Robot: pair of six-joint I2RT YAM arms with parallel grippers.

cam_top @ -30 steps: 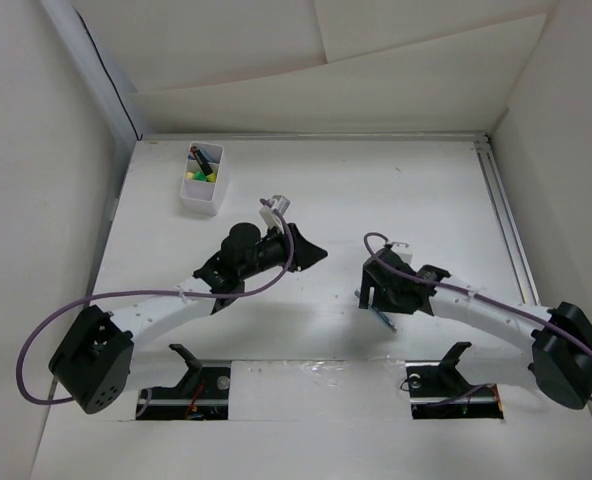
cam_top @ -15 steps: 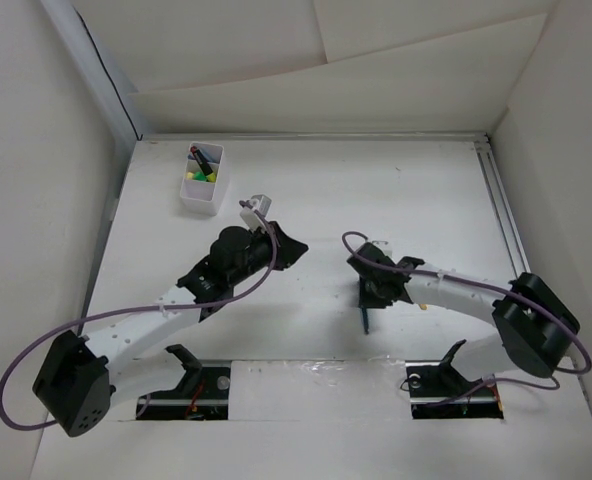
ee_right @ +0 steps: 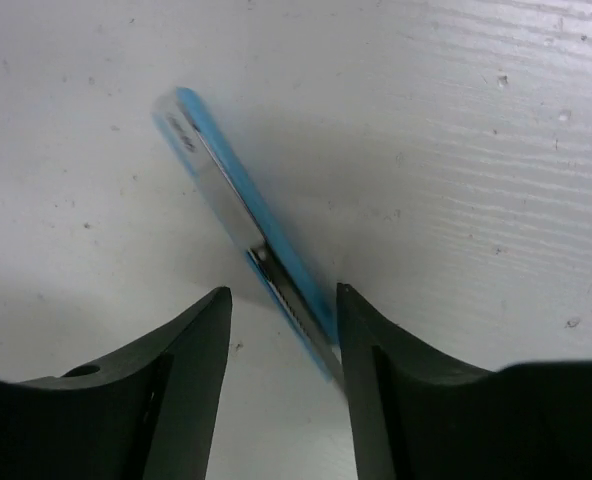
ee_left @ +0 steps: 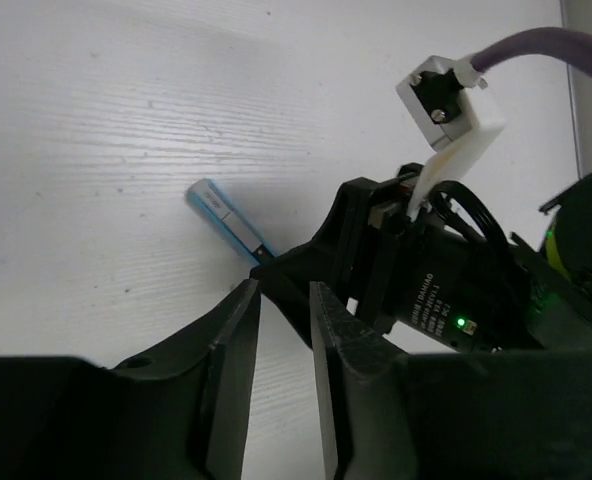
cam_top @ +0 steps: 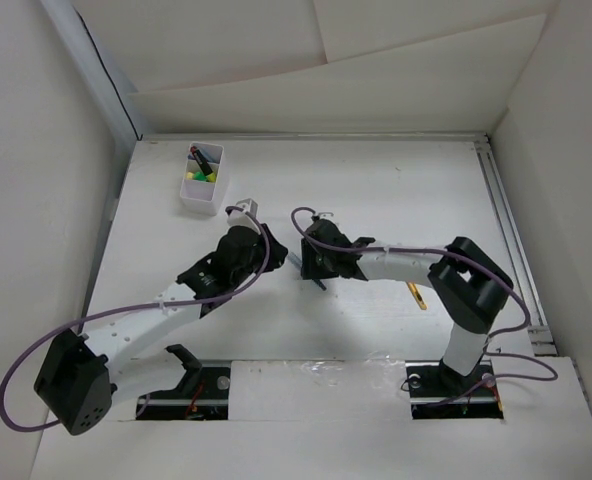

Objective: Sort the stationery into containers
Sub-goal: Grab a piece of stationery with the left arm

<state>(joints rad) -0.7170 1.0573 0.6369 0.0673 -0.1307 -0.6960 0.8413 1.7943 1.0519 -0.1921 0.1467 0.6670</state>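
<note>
While its 2 fingers stand apart, the right tool (ee_right: 281, 292) straddles one end of a light blue box cutter. The cutter lies flat on the white bench (ee_right: 476, 120), slanting out of the gap close against 1 finger, and is not pinched. Just beside it, the left tool (ee_left: 284, 290) has its fingers drawn to a narrow slit with nothing between them, tips toward the same cutter. Both tools and the cutter sit well apart from the white partitioned box (cam_top: 201, 207), to its near right. Farther from the box that way, a yellow box cutter lies beside the right arm. Red, black, green and yellow pieces fill the box.
</note>
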